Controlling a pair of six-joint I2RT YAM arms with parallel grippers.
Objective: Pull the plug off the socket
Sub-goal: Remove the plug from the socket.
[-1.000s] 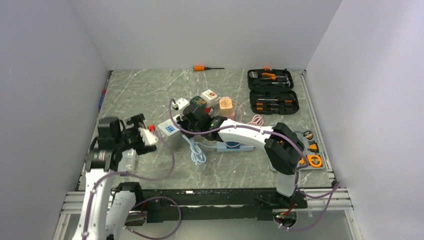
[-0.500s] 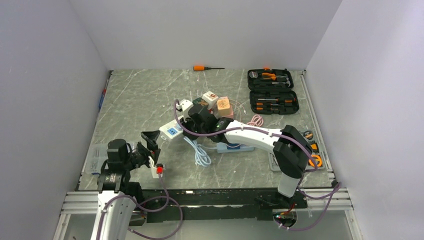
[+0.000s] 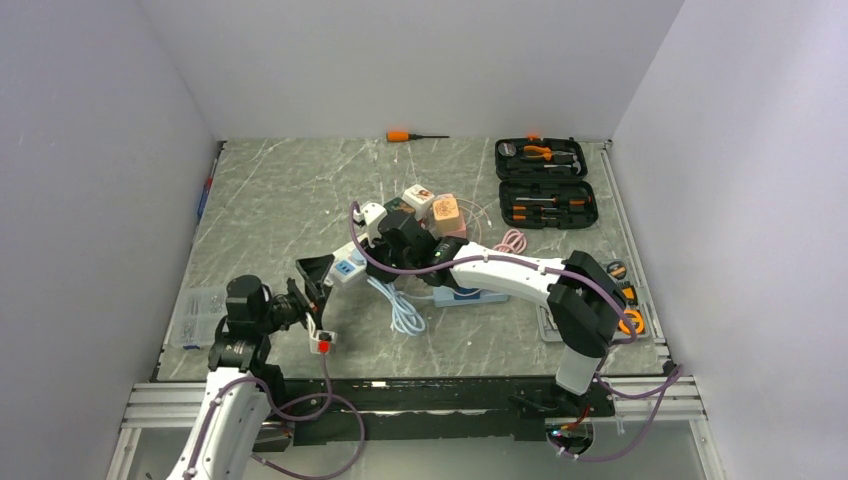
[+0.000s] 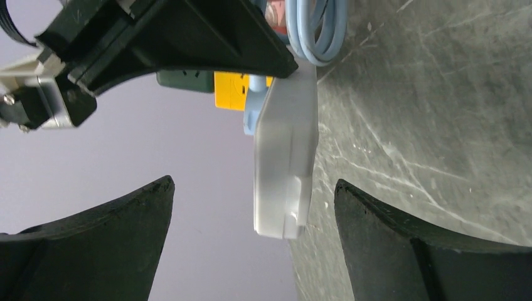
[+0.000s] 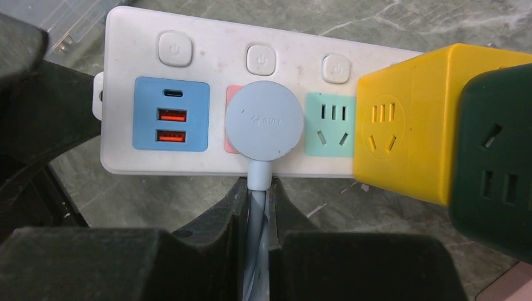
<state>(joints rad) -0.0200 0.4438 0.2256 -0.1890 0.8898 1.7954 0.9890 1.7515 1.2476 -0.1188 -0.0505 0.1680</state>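
Our right pincer (image 5: 256, 210) clamps the cable (image 5: 259, 179) just below the plug (image 5: 263, 128), seated in the socket strip (image 5: 207, 56). Our left pincer (image 4: 254, 188) gapes wide at the strip's end. Overhead, we see the plug beside the arm.

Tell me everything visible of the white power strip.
The white power strip looks like slightly soiled plastic. It carries three square buttons, a blue USB panel, a pink socket covered by a pale-blue plug and an empty green socket; a yellow cube adapter covers its other end. The right gripper is shut on the plug's cable. Its USB end sits inside the open left gripper, untouched.
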